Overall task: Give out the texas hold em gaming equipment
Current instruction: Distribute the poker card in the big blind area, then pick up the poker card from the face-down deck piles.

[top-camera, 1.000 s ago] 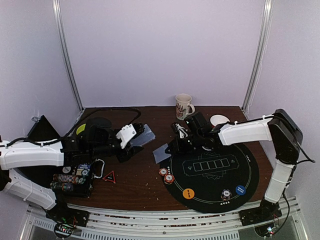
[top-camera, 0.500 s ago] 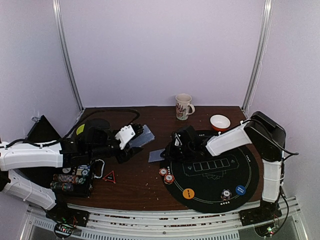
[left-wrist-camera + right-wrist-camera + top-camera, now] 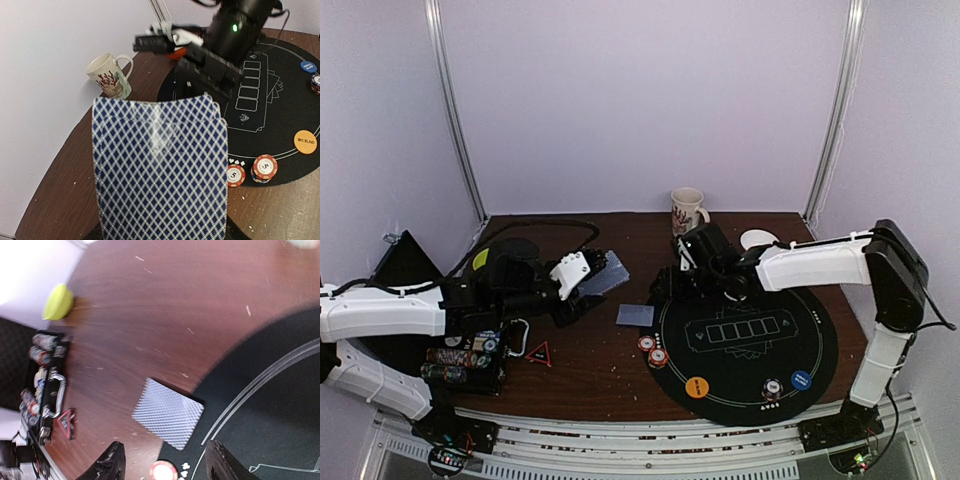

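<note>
My left gripper is shut on a stack of blue-diamond-backed playing cards; the stack fills the left wrist view and hides the fingers. A single card lies flat on the wood at the left edge of the black mat. My right gripper hovers just behind it, open and empty; in its wrist view the card lies ahead of the spread fingers. Two red-and-white chips sit near the mat's left rim. On the mat's near part are an orange button, a blue button and a stack of black-and-white chips.
A white patterned mug stands at the back, with a white bowl to its right. A black chip case and a small red triangle lie at front left. The left arm's cable loops over the back left.
My right gripper has opened and let go of the card, which now lies flat by the mat's left edge. The right arm has drawn back from it. The left arm holds still.
</note>
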### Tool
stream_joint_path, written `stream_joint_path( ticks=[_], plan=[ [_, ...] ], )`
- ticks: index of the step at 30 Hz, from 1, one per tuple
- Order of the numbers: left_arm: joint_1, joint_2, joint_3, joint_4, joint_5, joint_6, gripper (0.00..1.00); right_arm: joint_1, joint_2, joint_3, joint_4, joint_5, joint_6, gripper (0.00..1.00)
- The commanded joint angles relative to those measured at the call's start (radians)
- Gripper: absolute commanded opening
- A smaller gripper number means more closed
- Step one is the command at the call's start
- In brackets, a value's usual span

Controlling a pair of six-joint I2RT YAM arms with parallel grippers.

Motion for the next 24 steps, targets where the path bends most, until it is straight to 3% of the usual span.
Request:
stream_joint_path(
  ticks=[1, 5, 8, 16, 24],
  plan=[
    [0.007, -0.028, -0.011, 0.072, 0.030, 0.025, 0.52, -0.002, -0.137, 0.112, -0.174, -0.123, -0.306, 0.58],
    [0.006, -0.035, -0.018, 0.074, 0.042, 0.040, 0.52, 0.000, -0.198, 0.133, -0.097, -0.357, -0.333, 0.59],
    [0.007, -0.031, -0.017, 0.068, 0.044, 0.047, 0.52, 0.024, -0.202, 0.137, -0.002, -0.428, -0.321, 0.60],
    [0.007, -0.033, -0.018, 0.067, 0.058, 0.050, 0.52, 0.097, -0.097, 0.288, -0.138, -0.313, -0.423, 0.68],
    [0.007, -0.039, -0.024, 0.071, 0.068, 0.053, 0.51, 0.112, -0.049, 0.316, -0.194, -0.203, -0.456, 0.67]
  ],
)
